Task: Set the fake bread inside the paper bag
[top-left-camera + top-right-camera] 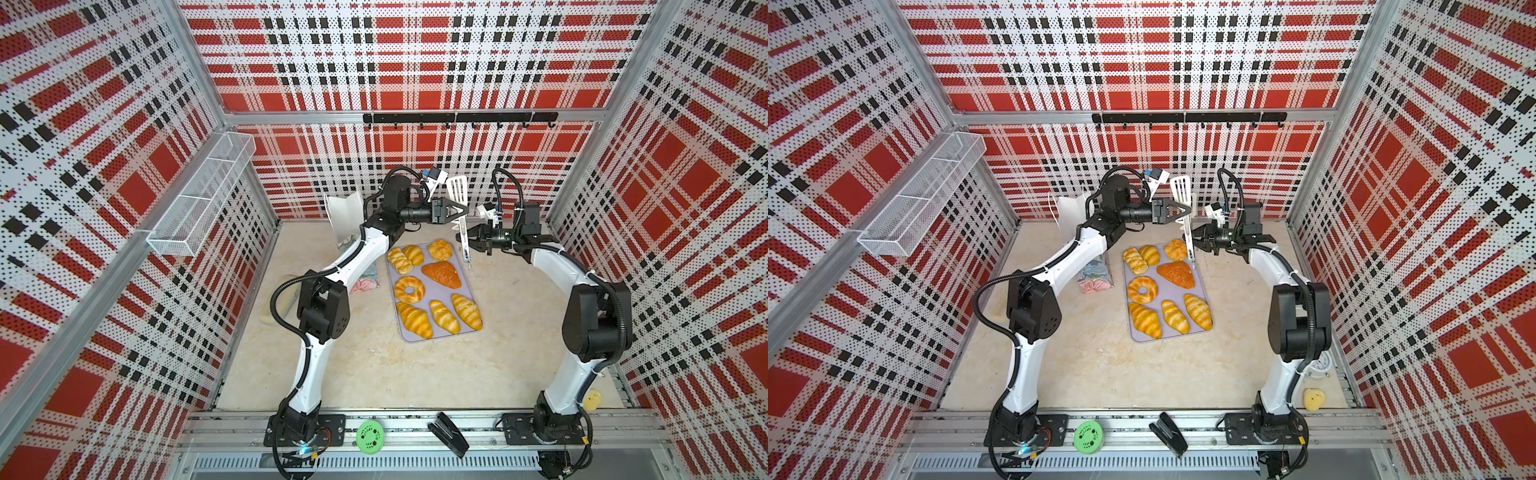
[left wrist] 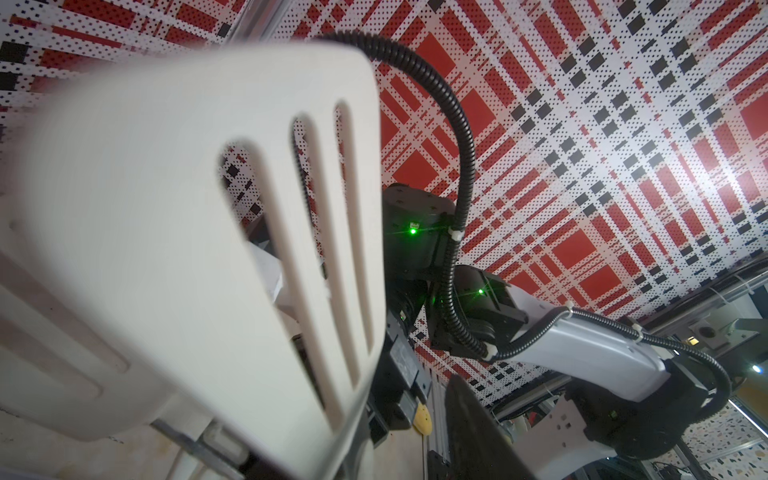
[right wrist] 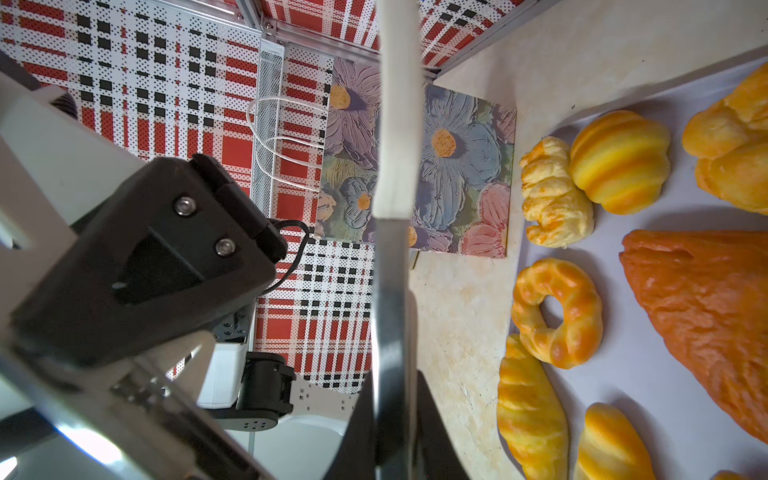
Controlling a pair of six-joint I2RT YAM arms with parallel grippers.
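The whole cell is boxed in by red-and-black plaid walls, with a beige table underneath. A wire basket is hung on the left wall and a black hook rail on the back one.

The paper bag is stood upright at the back left, white mouth open. Most of its floral side is blocked by the left arm slung across it. Just beside its foot a lilac tray is laid, and the fake bread is all on that, none in the bag.

A pair of white slotted tongs is held blades-up above the tray's far end. Its metal handle is pinched tight by the right gripper. The left gripper is parked right at the tongs' neck, but whether it's actually clamped can't be told. The bread is spread below and in front of both claws, and the bag is off to the left of them.

Smaller stuff: a black stapler and a green disc are left on the front rail, and a pale-yellow lump by the right arm's base.

Count: one bag, one tray, one pair of tongs, eight pastries. That's three croissants, three rolls or buns, one ring doughnut and one orange-brown triangle.
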